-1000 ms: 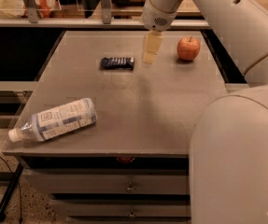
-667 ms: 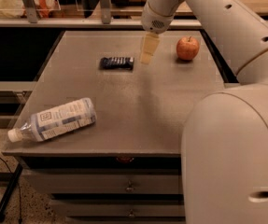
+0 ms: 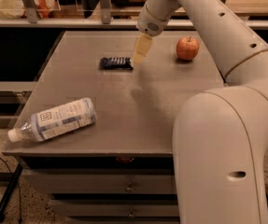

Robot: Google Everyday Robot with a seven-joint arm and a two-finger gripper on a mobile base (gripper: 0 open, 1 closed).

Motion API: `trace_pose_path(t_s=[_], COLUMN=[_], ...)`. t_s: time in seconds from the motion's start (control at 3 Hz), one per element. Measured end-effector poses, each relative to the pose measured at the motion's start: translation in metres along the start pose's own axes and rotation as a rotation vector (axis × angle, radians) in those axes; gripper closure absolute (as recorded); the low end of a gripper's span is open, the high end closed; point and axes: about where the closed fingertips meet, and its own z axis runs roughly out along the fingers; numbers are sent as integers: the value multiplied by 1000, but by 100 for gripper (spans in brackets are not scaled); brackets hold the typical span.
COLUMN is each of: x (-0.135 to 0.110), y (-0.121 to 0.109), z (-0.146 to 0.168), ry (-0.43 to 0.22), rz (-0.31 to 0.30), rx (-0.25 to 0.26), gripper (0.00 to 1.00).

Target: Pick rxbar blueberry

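The rxbar blueberry (image 3: 116,62) is a small flat dark navy bar with pale print, lying on the grey table top (image 3: 138,106) toward the far middle. My gripper (image 3: 140,50) hangs from the white arm just right of the bar, its pale fingers pointing down, their tips close to the bar's right end and slightly above the table. It holds nothing that I can see.
A red apple (image 3: 187,48) sits at the far right of the table. A clear plastic water bottle (image 3: 54,119) with a white label lies on its side at the near left corner. My arm's large white body (image 3: 222,157) fills the right foreground. Drawers sit below the table.
My gripper has moved a little left and down, closer to the bar's right end. The bar, apple and bottle have not moved.
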Motion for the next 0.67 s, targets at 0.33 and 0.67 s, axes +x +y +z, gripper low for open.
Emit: trace_pose_path(t_s=[0.33,0.67], x=[-12,-17], y=[4,9], z=[11,22], ry=[-33,-53], rz=[-1,10], rx=[-31,-62], gripper=[0,0])
